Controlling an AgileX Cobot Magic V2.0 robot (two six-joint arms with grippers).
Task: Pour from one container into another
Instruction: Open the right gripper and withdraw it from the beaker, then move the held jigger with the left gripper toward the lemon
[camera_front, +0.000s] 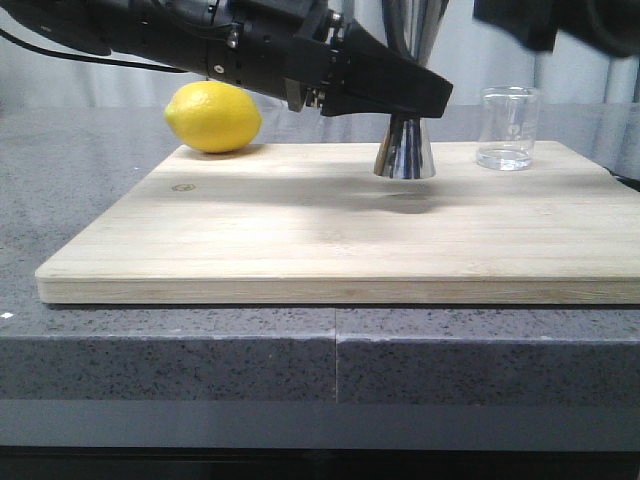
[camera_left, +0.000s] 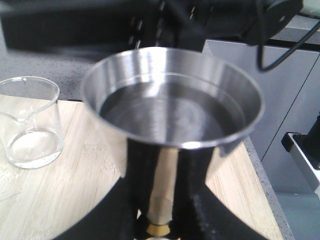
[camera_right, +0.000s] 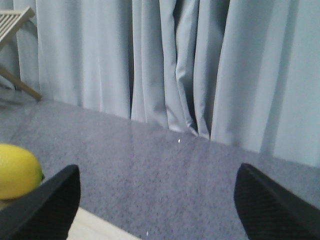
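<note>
Left hand (camera_left: 160, 220) clamped on the jigger's (camera_front: 405, 150) waist, apparently lifted; right hand (camera_right: 160, 200) wide open, empty.

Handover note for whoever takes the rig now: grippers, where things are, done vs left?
Left gripper: shut on the jigger at its narrow waist; jigger upright just above the cutting board, liquid visible in its top cup.
Right gripper: open, holding nothing, looking out over the counter toward the curtain.
Beaker: upright on the board's back right corner, apart from the jigger, looks nearly empty.
Lemon: back left of the board, untouched.
Done: the pour into the jigger appears complete.
Left: probably release the jigger and pull the left arm clear.
</note>
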